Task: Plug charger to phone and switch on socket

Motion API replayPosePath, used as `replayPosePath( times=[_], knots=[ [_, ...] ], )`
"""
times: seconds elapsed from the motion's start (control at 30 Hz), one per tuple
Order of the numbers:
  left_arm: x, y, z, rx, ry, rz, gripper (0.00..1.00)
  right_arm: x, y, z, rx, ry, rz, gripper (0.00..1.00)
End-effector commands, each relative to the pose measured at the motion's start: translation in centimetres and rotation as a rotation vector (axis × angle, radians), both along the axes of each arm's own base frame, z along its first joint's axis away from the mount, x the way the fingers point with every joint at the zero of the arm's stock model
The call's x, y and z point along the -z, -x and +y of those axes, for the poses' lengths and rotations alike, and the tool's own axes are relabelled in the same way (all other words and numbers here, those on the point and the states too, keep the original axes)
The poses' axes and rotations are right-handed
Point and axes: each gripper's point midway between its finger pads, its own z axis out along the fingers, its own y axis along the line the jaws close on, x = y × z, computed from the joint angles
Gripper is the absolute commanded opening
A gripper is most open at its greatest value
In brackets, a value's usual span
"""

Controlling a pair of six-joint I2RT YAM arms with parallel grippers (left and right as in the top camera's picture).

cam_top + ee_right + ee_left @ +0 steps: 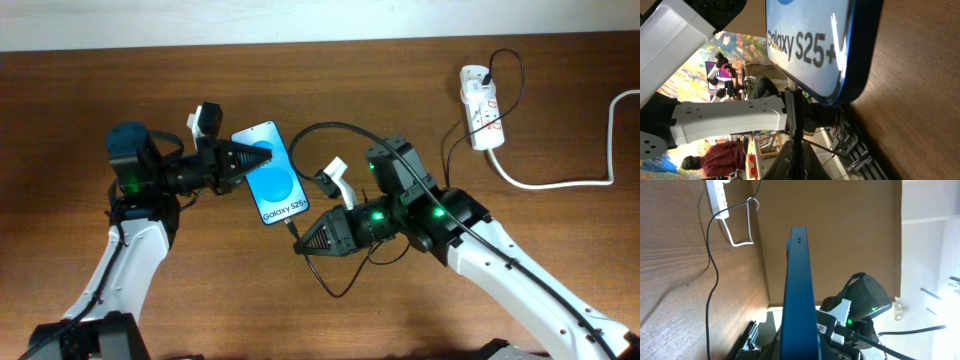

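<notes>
The phone [274, 172], blue screen with "Galaxy S25+" text, is held tilted above the table. My left gripper [252, 157] is shut on its upper end; the left wrist view shows its thin blue edge [799, 290] between my fingers. My right gripper [303, 243] is shut on the charger, a thin black cable, and holds its plug tip [291, 227] at the phone's lower edge. In the right wrist view the plug [794, 102] touches the phone's bottom edge [840, 55]. The socket [482, 106], a white strip with red switches, lies at the back right.
A thick white cord [560, 180] runs from the socket to the right edge. The black cable [330, 128] loops over the table between phone, right arm and socket. The socket also shows in the left wrist view [717, 197].
</notes>
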Motion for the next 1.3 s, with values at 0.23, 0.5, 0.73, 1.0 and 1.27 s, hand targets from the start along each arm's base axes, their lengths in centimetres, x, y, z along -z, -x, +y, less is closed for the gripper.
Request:
replayPosePath(
  times=[0.23,0.5,0.73,1.0,1.27],
  knots=[
    [-0.8,0.9,-0.2,0.061,0.010,-0.022,0.00,0.3,-1.4,0.4,0.051,0.015,-0.047,0.04],
    [-0.9,1.2,-0.3,0.078,0.014,-0.022,0.00,1.0,-1.6,0.1,0.074,0.052,-0.036,0.04],
    [-0.9,1.2,-0.3,0.080,0.014,-0.022,0.00,1.0,-1.6,0.1,0.074,0.052,-0.036,0.04],
    [-0.9,1.3,-0.3,0.081,0.014,-0.022,0.00,1.2,-1.9,0.0,0.085,0.062,-0.052,0.04],
    [-0.9,1.3,-0.3,0.084,0.015,-0.022,0.00,1.2,-2.4,-0.3,0.103,0.064,-0.059,0.04]
  ],
)
